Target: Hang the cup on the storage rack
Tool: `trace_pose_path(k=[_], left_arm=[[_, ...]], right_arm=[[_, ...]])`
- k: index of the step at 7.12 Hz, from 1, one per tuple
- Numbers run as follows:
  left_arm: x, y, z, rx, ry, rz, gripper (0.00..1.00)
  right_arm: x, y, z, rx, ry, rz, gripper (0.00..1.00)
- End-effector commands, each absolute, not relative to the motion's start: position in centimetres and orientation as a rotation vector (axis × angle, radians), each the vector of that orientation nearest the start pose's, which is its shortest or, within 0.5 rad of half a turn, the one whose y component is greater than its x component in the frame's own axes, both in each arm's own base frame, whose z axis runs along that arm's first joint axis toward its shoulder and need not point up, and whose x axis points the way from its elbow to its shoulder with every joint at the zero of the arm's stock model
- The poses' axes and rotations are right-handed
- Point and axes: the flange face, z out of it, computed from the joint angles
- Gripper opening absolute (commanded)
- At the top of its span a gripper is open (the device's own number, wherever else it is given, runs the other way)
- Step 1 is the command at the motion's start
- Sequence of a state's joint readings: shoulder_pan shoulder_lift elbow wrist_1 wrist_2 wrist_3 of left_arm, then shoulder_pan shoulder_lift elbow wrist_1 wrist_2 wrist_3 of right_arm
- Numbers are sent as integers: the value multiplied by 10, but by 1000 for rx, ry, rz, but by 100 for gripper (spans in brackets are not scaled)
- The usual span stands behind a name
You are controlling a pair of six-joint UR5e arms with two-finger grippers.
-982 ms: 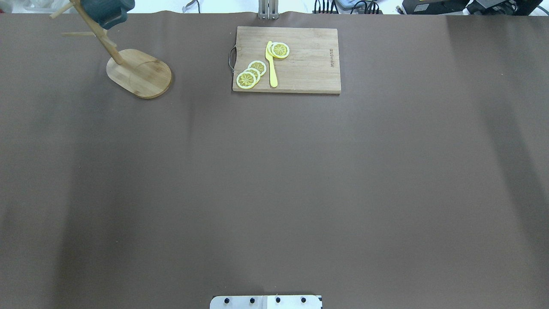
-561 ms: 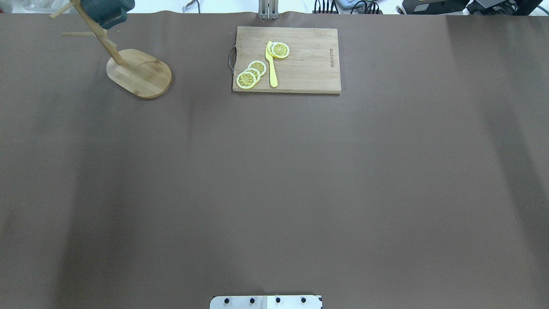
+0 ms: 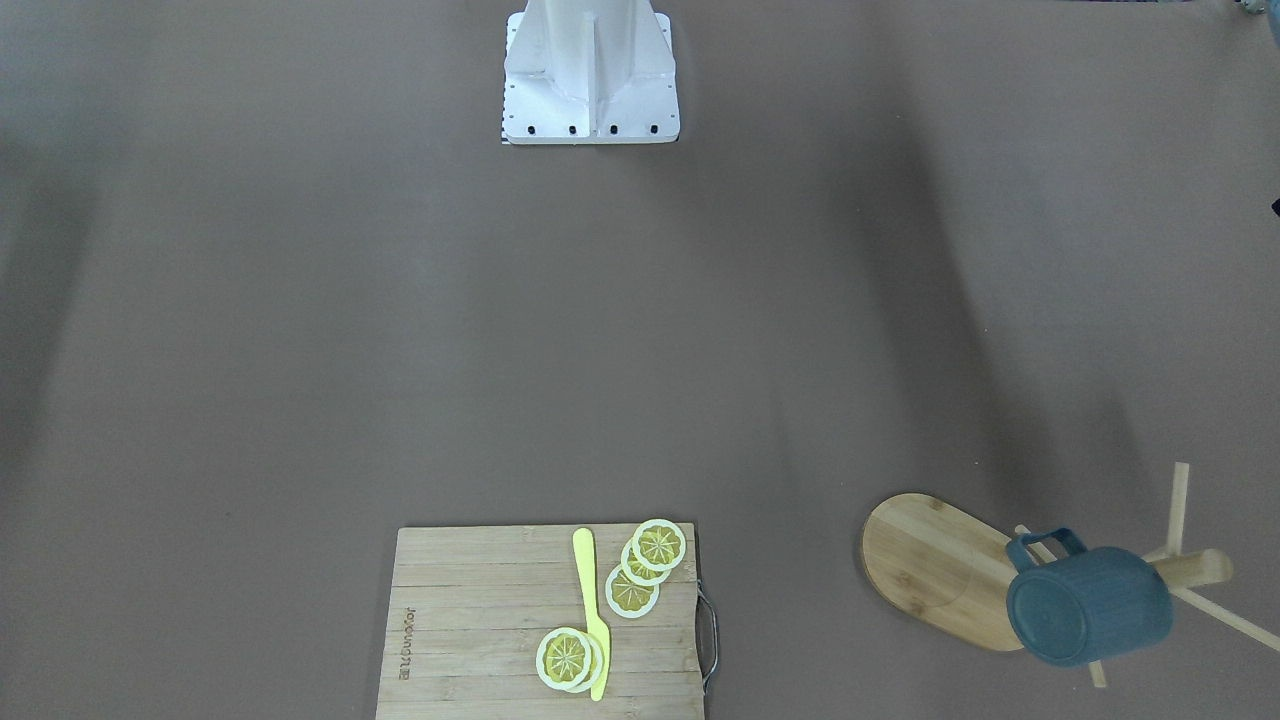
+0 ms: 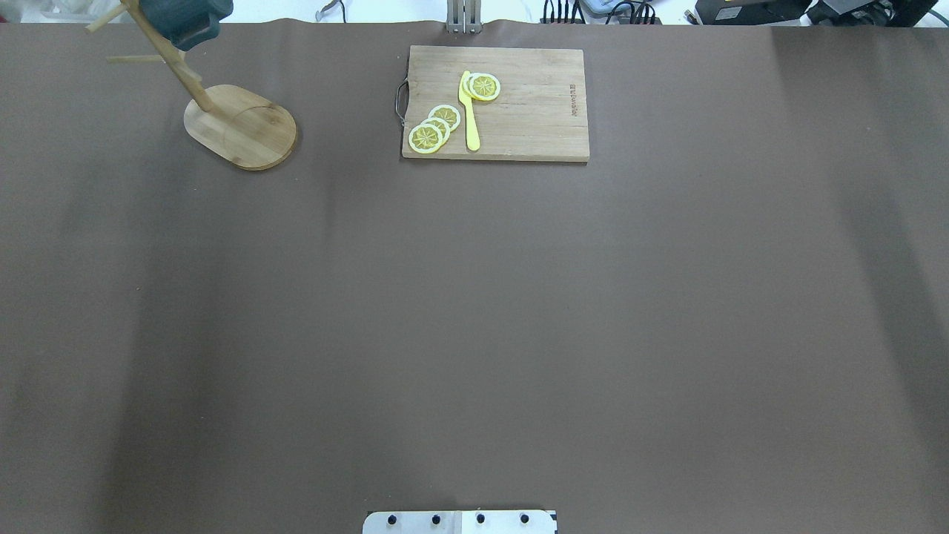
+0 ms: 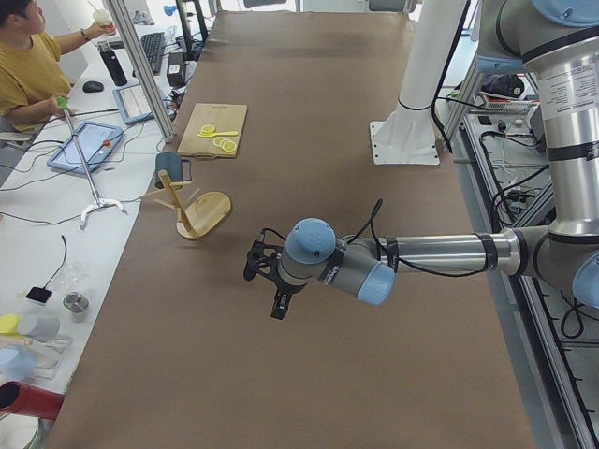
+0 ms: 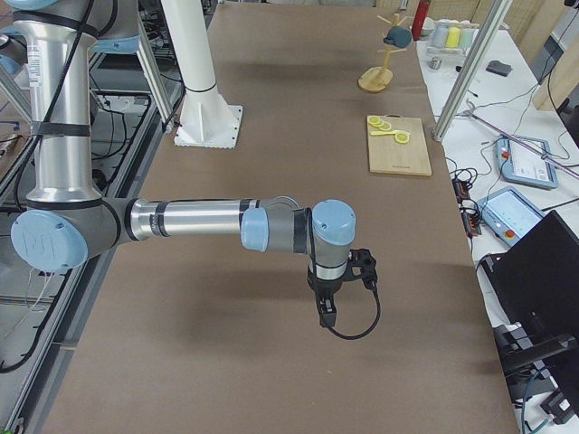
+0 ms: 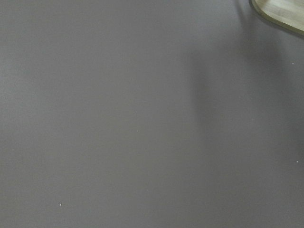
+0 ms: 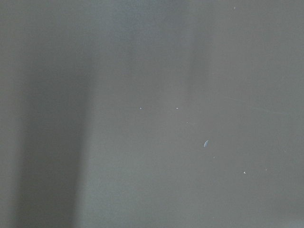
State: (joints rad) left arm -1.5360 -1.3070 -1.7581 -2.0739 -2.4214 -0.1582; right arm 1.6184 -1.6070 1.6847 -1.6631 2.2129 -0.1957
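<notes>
The slate blue-grey cup [image 3: 1090, 605] hangs by its handle on a peg of the storage rack [image 3: 930, 560], at the table's far left corner in the overhead view, where the cup [image 4: 182, 18] sits high on the rack [image 4: 241, 126]. No gripper touches it. My left gripper [image 5: 271, 290] hovers over bare table, well short of the rack [image 5: 206, 213]. My right gripper [image 6: 327, 307] hovers over bare table, far from the rack [image 6: 375, 80]. Both are open. The left wrist view shows only the rack's base edge [image 7: 285, 14].
A rectangular cutting board [image 4: 534, 104] with lemon slices [image 4: 434, 127] and a yellow knife [image 4: 468, 111] lies at the far middle of the table. The robot's white pedestal [image 3: 590, 70] stands at the near edge. An operator [image 5: 33, 65] sits beyond the far edge.
Only the faint shadows on the table have shifted a little. The cup, the rack and the board have not moved.
</notes>
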Motion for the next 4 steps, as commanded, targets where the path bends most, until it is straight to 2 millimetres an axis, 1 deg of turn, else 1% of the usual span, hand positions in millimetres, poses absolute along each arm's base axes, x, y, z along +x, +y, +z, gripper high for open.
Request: trace_pose_path(k=[1, 2, 3, 4], left_arm=[[-45, -395, 626, 307, 870, 63, 99], [-45, -393, 626, 306, 870, 62, 99], [-44, -386, 632, 290, 870, 58, 99], [-43, -385, 629, 297, 879, 64, 99]], right_arm=[[91, -462, 652, 37, -703, -123, 100], [88, -463, 652, 37, -740, -119, 100], [87, -461, 656, 28, -746, -118, 100], [87, -460, 660, 20, -759, -112, 100]])
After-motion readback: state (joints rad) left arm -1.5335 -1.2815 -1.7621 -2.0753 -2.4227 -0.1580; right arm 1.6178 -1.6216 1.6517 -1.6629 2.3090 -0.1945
